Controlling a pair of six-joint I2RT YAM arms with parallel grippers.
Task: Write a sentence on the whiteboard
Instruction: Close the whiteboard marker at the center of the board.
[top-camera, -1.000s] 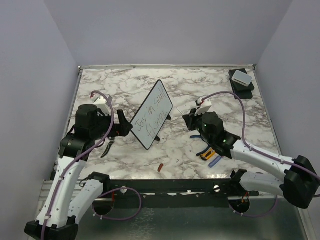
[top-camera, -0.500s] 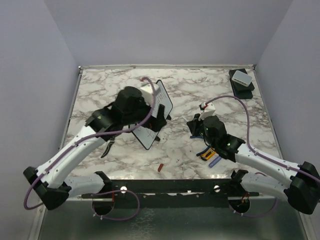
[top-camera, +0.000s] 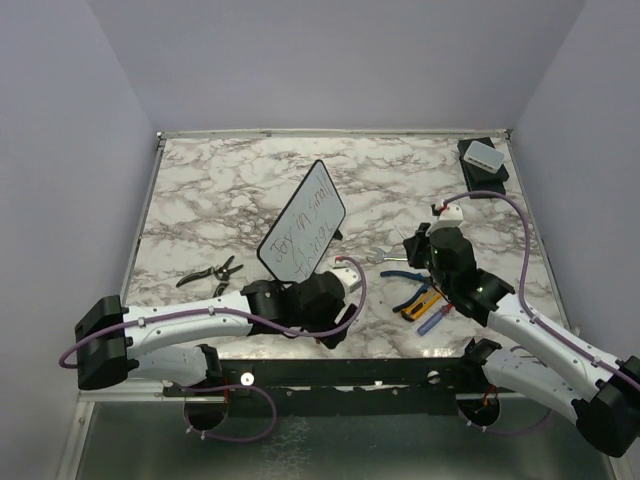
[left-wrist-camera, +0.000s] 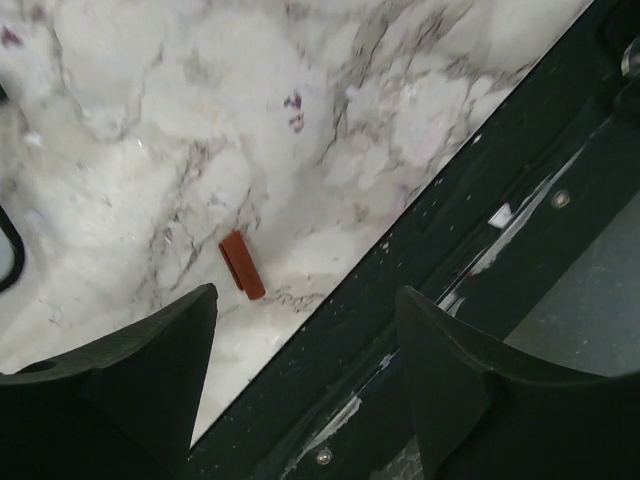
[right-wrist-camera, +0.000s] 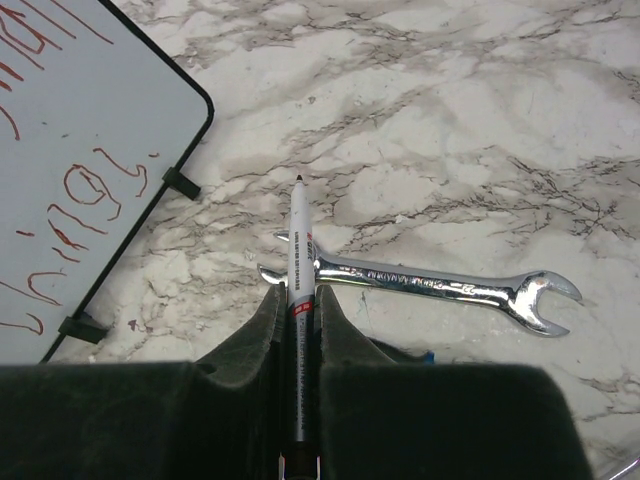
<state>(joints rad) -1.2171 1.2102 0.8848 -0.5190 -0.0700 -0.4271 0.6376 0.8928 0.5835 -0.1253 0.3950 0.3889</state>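
The whiteboard (top-camera: 303, 232) stands tilted on its feet mid-table, and its corner (right-wrist-camera: 80, 130) fills the left of the right wrist view. The sentence (top-camera: 302, 236) runs across it in two handwritten lines; its strokes (right-wrist-camera: 95, 185) look red up close. My right gripper (top-camera: 412, 246) (right-wrist-camera: 297, 300) is shut on a white marker (right-wrist-camera: 298, 245), tip out, right of the board and above a wrench (right-wrist-camera: 430, 285). My left gripper (top-camera: 338, 325) (left-wrist-camera: 305, 330) hangs open over the table's front edge. A small red cap (left-wrist-camera: 242, 265) lies just ahead of its jaws, which hold nothing.
Black pliers (top-camera: 210, 273) lie left of the board. Blue- and orange-handled tools (top-camera: 420, 298) sit under the right arm. A black box with a white block (top-camera: 483, 157) is at the back right corner. The dark front rail (left-wrist-camera: 480, 200) borders the marble.
My left arm swung from the board's left side, over it, down to the front edge by the red cap, its jaws narrowing slightly. The right arm drew back right, still holding the marker.
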